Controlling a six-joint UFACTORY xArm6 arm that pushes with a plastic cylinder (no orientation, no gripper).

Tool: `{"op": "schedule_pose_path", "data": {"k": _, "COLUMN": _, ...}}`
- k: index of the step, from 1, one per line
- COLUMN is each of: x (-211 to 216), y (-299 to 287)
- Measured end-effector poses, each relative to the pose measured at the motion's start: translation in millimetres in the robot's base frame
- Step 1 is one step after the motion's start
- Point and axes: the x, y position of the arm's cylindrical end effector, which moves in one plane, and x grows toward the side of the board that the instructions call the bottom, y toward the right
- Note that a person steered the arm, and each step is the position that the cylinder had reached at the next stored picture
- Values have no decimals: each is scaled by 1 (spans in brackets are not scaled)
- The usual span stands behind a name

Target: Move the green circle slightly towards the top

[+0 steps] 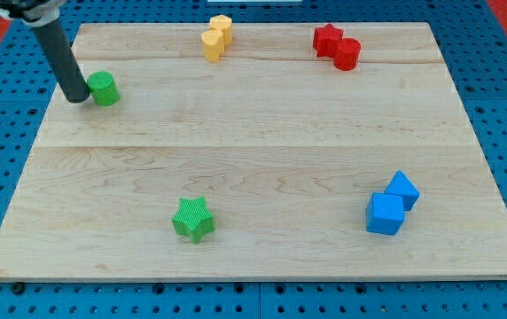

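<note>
**Rod tip against the green circle by the left edge**

The green circular block [104, 89] sits on the pale wooden table [253, 133] close to its left edge, toward the top-left corner. My tip [77, 97], a bare dark rod end with nothing to open or hold, rests just beside the block on its left, apparently touching it. A green star block [192, 219] lies near the bottom edge, well apart from both.
</note>
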Motion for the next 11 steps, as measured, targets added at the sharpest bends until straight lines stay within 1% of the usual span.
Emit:
{"op": "schedule_pose_path", "data": {"k": 1, "x": -4, "y": 38}}
{"op": "schedule_pose_path", "data": {"k": 2, "x": 24, "y": 30}}
{"op": "schedule_pose_path", "data": {"k": 3, "x": 38, "y": 52}}
{"op": "schedule_pose_path", "data": {"k": 4, "x": 10, "y": 56}}
{"op": "schedule_pose_path", "data": {"k": 5, "x": -16, "y": 45}}
{"op": "schedule_pose_path", "data": {"k": 6, "x": -24, "y": 57}}
{"op": "schedule_pose_path", "data": {"k": 7, "x": -21, "y": 64}}
{"op": "schedule_pose_path", "data": {"k": 8, "x": -49, "y": 78}}
{"op": "schedule_pose_path", "data": {"k": 9, "x": -58, "y": 100}}
{"op": "schedule_pose_path", "data": {"k": 10, "x": -59, "y": 139}}
{"op": "schedule_pose_path", "data": {"k": 11, "x": -67, "y": 138}}
